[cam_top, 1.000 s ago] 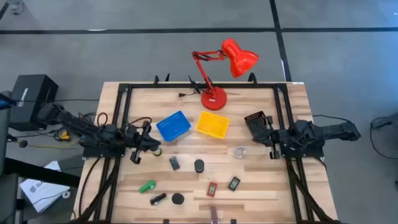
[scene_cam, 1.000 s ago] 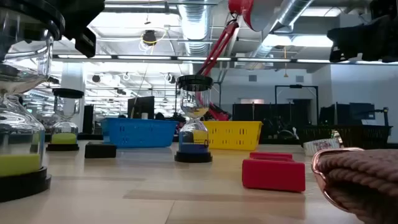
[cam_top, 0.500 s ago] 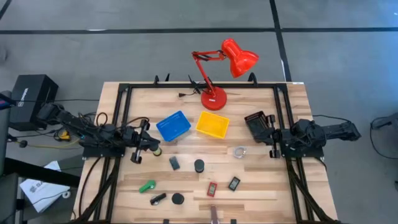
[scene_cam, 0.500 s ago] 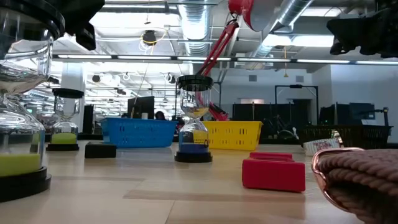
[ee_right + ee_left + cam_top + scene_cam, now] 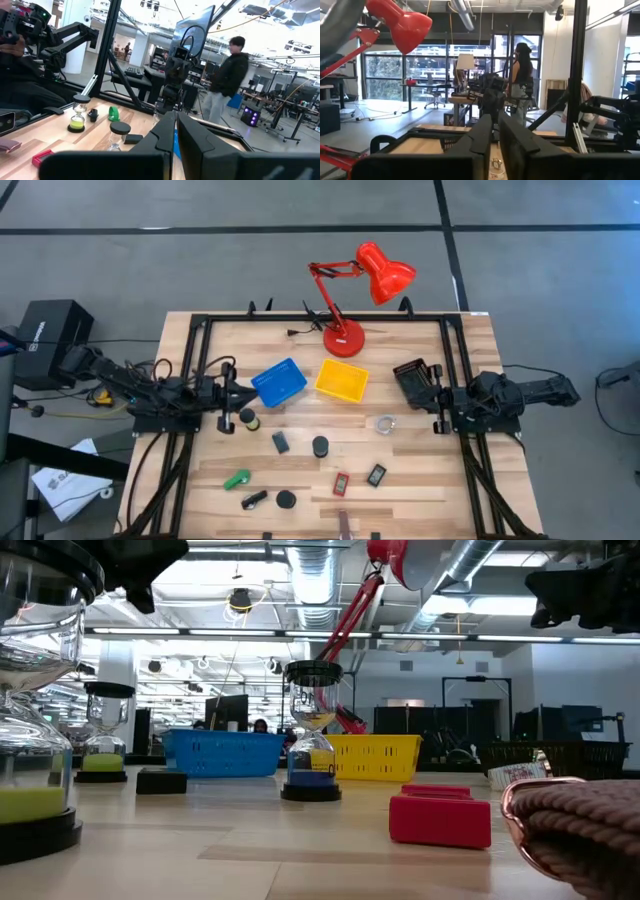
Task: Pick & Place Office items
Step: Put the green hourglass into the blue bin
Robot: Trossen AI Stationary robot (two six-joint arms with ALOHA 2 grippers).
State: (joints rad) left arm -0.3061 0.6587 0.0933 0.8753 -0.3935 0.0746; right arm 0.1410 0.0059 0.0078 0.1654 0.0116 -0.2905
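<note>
Nearest in the low view, a hourglass (image 5: 35, 730) is cut off at the frame's edge, with a red block (image 5: 440, 817) beyond. The office items (image 5: 319, 446) lie scattered on the table's (image 5: 420, 500) front half (several too small to identify). Left gripper (image 5: 243, 393) and right gripper (image 5: 405, 372), fingers together, hold nothing.
</note>
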